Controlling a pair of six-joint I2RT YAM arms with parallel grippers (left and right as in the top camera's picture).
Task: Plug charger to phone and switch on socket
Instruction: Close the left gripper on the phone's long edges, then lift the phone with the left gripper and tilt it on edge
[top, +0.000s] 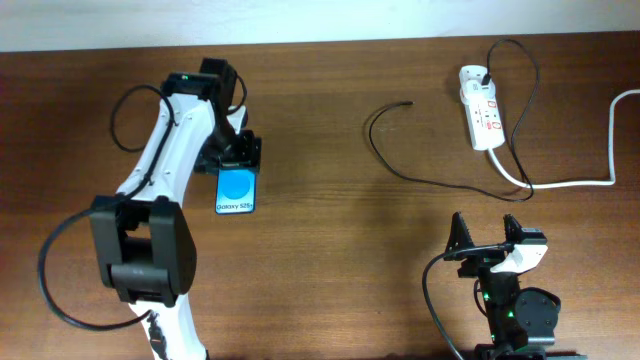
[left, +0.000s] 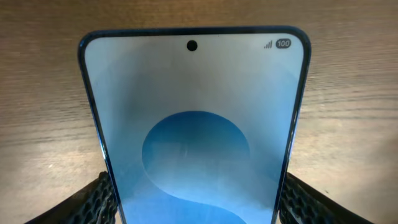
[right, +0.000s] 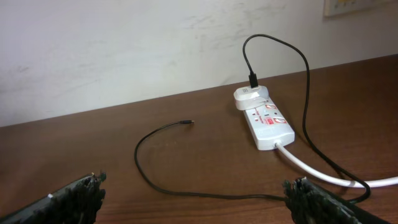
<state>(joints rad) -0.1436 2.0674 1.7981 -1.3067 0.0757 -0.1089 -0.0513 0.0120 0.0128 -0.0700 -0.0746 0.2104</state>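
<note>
I find the left gripper (top: 238, 166) clamped on the phone (left: 193, 124), left of centre. The right gripper (top: 487, 228) is wide and empty, near right. The charger (right: 136, 155) cable's free end lies loose mid-table, with the socket (top: 481, 118) far right.

Left arm (top: 160, 160) reaches forward from its base, white links, black elbow block, wrist tipped down over phone (top: 235, 190). Left gripper (top: 238, 160) sits around phone's middle, fingers (left: 87, 202) pressed against both long edges. Right arm (top: 515, 300) folded low, well right of phone. Right gripper (top: 485, 228) spread wide, empty, pointing forward.
</note>
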